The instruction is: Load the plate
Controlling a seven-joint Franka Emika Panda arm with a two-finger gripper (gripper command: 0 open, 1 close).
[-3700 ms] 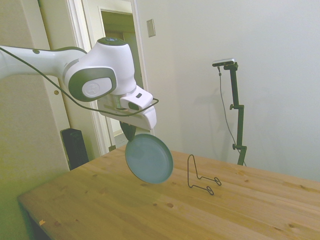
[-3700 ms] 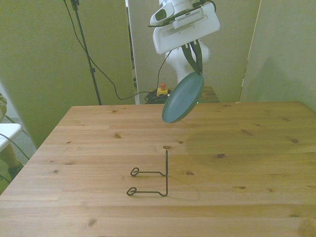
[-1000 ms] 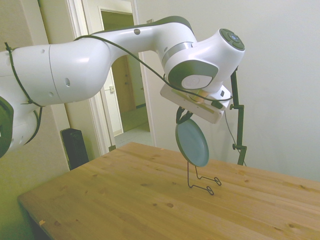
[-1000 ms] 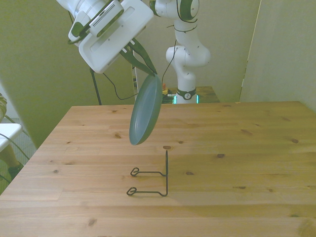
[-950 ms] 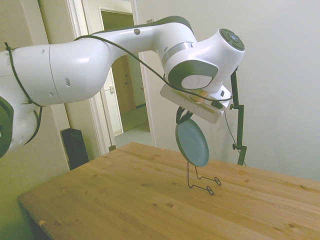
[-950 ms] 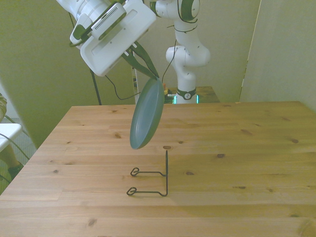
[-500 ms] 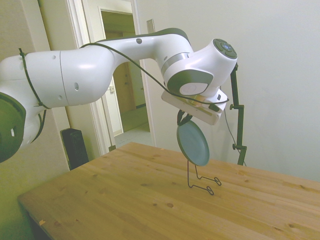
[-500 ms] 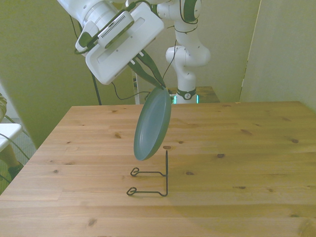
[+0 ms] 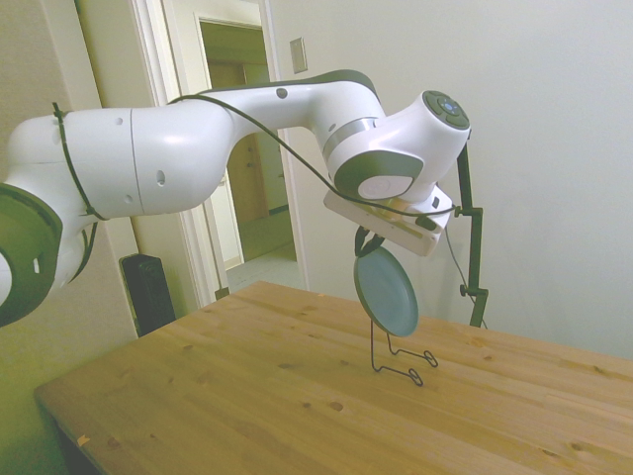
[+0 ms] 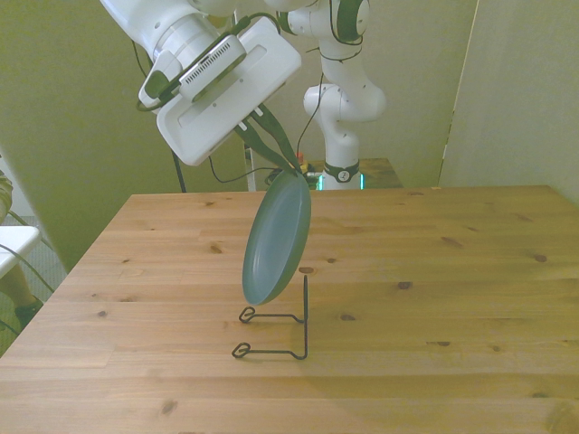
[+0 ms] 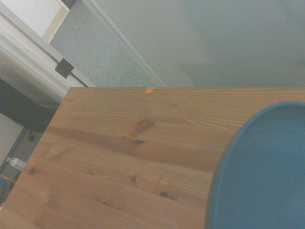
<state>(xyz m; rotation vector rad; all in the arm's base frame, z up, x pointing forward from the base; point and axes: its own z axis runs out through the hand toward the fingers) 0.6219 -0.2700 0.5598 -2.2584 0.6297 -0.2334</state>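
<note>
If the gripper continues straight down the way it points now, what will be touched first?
Probably the wire stand. The gripper holds the plate by its upper rim, so the plate's lower edge leads, hanging just above the stand's two prongs and beside its upright. Depth is unclear; it might reach the table instead.

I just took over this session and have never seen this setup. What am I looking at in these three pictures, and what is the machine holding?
It is one white robot arm at a wooden table. One camera stands off to the table's side, one faces the robot across the table, and one rides on the wrist. The tool is shut on the top rim of a teal plate, which hangs tilted on edge above a thin black wire stand on the table. The wrist picture shows the plate from close up.
</note>
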